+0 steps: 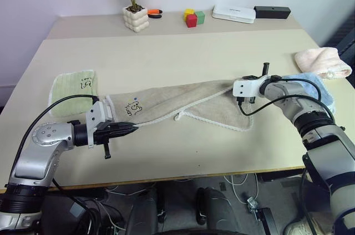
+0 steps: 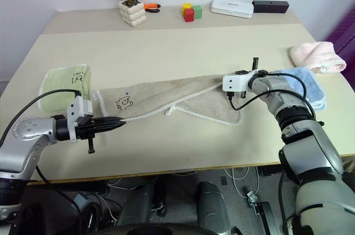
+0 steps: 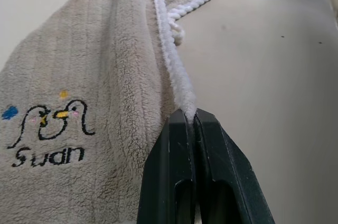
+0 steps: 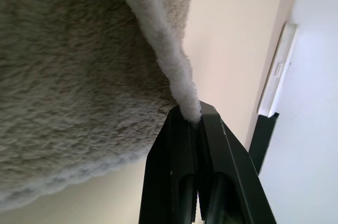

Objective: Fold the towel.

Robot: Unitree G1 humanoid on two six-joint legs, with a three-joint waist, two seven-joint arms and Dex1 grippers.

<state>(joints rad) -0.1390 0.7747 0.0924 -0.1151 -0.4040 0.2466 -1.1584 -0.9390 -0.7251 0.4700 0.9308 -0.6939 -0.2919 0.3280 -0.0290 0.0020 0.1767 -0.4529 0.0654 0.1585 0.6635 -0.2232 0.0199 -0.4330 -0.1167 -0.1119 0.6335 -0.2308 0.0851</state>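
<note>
The beige towel (image 1: pixel 183 105) lies folded lengthwise in a long band across the middle of the table, its white corded edging (image 3: pixel 171 60) along the near side. Its dark embroidered logo (image 1: pixel 133 106) sits near the left end. My left gripper (image 1: pixel 133 129) is shut on the white edging at the towel's near left corner; the left wrist view shows the cord pinched between the fingertips. At the towel's right end my right gripper (image 4: pixel 198 113) is shut on the edging of that corner, holding it slightly lifted off the table.
A small light-green cloth (image 1: pixel 74 88) lies left of the towel. A blue folded cloth (image 1: pixel 317 88) and a pink one (image 1: pixel 323 61) lie at the right edge. A potted plant (image 1: pixel 136 18), coloured blocks (image 1: pixel 193 18), a white box (image 1: pixel 234 13) and a black box (image 1: pixel 272 11) line the back.
</note>
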